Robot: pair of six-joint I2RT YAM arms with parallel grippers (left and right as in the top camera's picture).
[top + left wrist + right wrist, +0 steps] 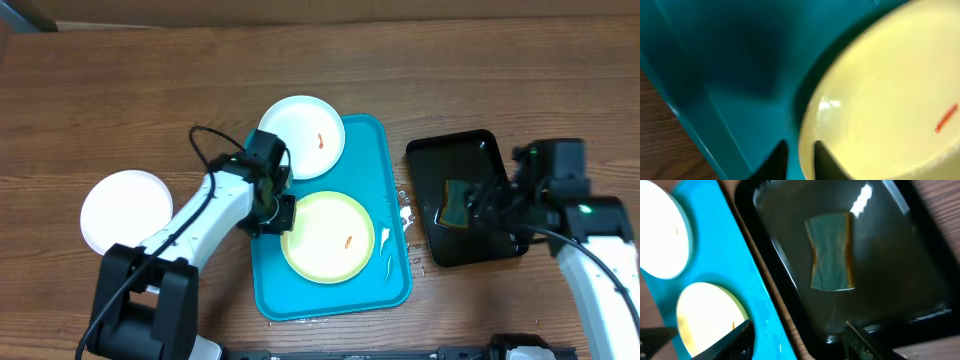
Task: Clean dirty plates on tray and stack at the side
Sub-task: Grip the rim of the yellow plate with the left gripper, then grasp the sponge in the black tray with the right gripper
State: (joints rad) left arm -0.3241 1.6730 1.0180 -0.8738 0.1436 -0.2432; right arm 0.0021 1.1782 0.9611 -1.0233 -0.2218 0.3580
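Note:
The pale yellow-green plate (330, 237) lies on the turquoise tray (390, 190) with an orange smear at its middle. My left gripper (283, 215) is at its left rim. In the left wrist view the two fingers (800, 155) are slightly open around the rim of the plate (880, 100), over the tray floor (740, 65). A white plate (303, 137) with an orange smear sits at the tray's far end. Another white plate (126, 210) lies on the table at the left. My right gripper (480, 205) is open and empty above the black tray.
The black tray (500, 160) stands right of the turquoise tray and holds a green-yellow sponge (457, 203), also in the right wrist view (831, 252). Water drops lie between the two trays. Bare wooden table surrounds them.

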